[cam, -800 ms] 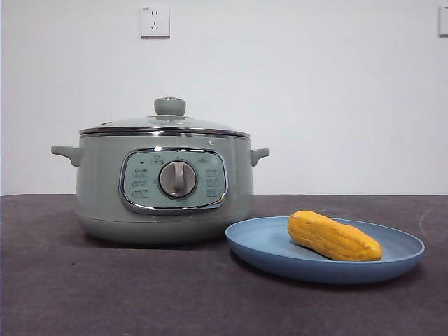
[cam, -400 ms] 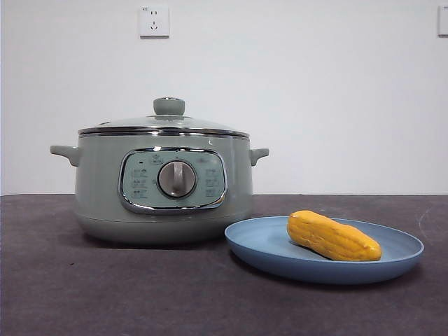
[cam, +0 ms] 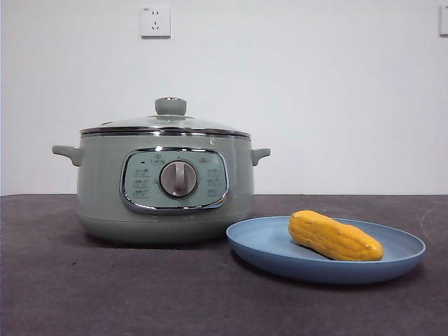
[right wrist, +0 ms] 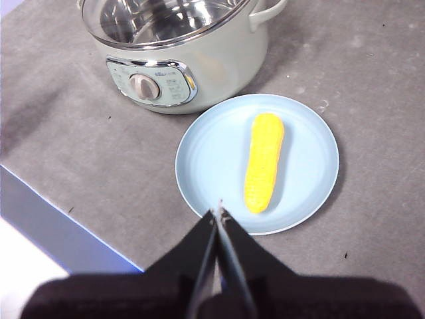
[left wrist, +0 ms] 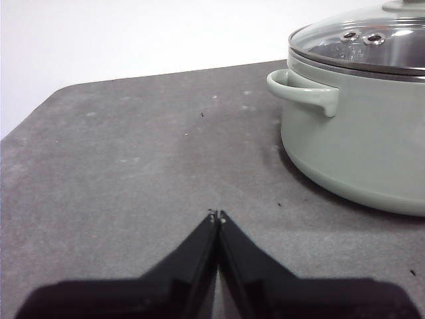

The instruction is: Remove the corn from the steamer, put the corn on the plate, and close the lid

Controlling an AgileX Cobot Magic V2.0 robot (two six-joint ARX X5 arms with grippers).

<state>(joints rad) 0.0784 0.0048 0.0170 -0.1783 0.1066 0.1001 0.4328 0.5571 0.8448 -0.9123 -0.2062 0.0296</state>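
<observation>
The sage-green steamer (cam: 164,185) stands on the dark table with its glass lid (cam: 165,124) on. The yellow corn (cam: 334,236) lies on the light-blue plate (cam: 266,245) just right of the pot. No arm shows in the front view. In the left wrist view my left gripper (left wrist: 217,216) is shut and empty, low over bare table, apart from the steamer (left wrist: 358,126) and lid (left wrist: 372,43). In the right wrist view my right gripper (right wrist: 219,209) is shut and empty, high above the plate's rim (right wrist: 199,149), with the corn (right wrist: 263,161) and steamer (right wrist: 179,53) beyond.
A wall socket (cam: 155,22) is on the white wall behind the steamer. The table's edge (right wrist: 63,206) shows in the right wrist view, near the plate and pot. The table's rounded far corner (left wrist: 50,100) shows in the left wrist view.
</observation>
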